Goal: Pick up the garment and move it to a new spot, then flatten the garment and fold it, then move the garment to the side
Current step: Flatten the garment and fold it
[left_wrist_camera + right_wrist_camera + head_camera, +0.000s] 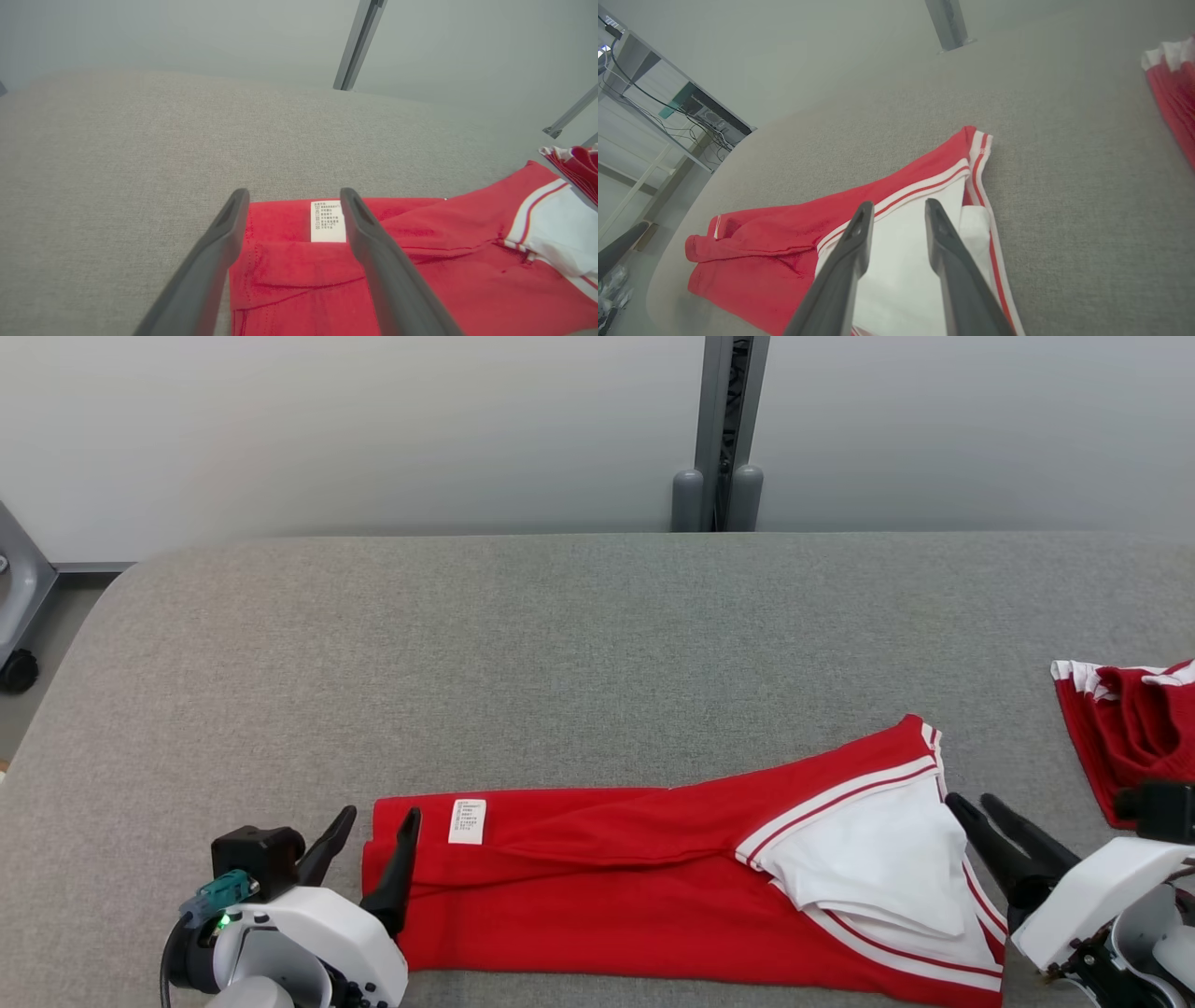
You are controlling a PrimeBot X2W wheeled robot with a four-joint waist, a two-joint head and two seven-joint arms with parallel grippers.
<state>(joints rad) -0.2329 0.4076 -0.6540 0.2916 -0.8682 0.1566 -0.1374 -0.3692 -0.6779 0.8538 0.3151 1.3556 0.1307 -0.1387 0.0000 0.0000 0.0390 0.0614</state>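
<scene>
Light is bright, even and diffuse; shadows are faint. In the left wrist view the grey woven fabric tabletop (117, 140) bows at twelve o'clock.

There it is, a small white rectangular care label (467, 821) on the red fabric garment with white striped trim (607, 896), near its left end; short lines of dark print, a column of tiny symbols beside them; too small to read.
</scene>
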